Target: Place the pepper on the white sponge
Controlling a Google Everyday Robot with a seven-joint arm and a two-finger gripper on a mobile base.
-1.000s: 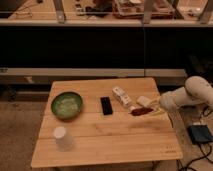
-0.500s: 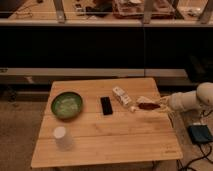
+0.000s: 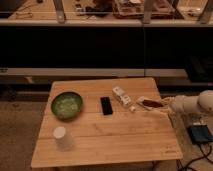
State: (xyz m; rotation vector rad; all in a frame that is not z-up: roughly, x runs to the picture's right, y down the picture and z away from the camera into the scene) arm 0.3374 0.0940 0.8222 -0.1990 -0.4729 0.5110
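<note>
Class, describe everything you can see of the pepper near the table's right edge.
The pepper is small, long, dark red-brown and slightly glossy. It is held roughly level, left to right, over the white sponge near the right edge of the wooden table. The claw, shut, reaches in from the right and grips its right end. Whether it rests on the sponge or hovers just above is unclear.
</note>
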